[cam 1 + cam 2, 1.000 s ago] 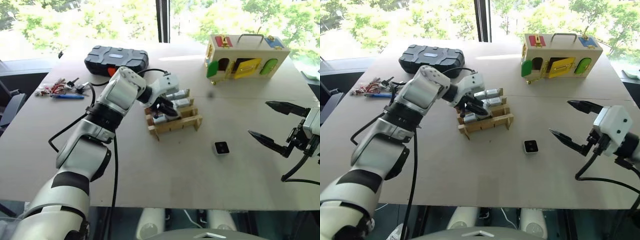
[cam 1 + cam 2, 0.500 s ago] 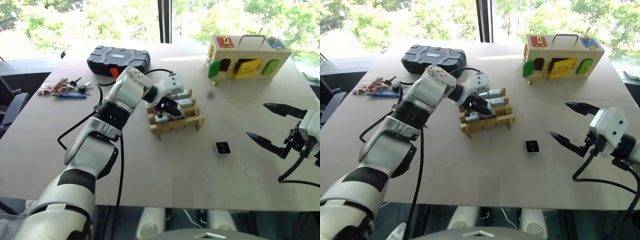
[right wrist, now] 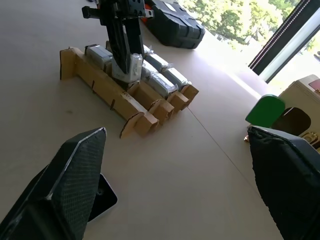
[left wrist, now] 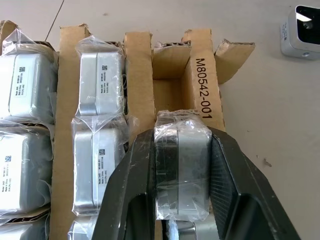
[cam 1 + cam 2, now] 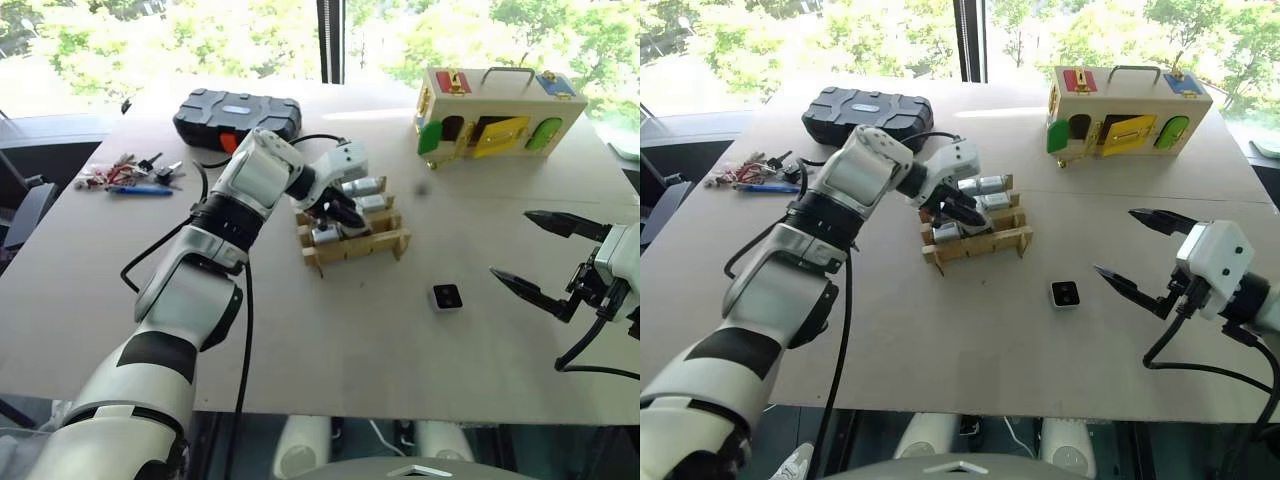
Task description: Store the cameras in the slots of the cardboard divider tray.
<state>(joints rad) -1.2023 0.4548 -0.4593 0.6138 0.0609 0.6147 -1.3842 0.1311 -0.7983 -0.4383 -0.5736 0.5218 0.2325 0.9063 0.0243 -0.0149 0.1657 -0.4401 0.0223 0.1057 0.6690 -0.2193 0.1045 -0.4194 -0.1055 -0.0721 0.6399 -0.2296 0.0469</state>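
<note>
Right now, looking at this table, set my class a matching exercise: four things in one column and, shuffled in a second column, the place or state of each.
Things:
1. wrapped camera
2. loose camera
3. right gripper
4. black ribbed case

Place or state:
A. fingers spread wide, holding nothing
B. at the table's far edge, by the window
C. lying alone on the table, lens up, outside the cardboard divider tray
D. clamped between the left gripper fingers, over a tray slot

Pairs: 1-D, 2-C, 3-A, 4-B
</note>
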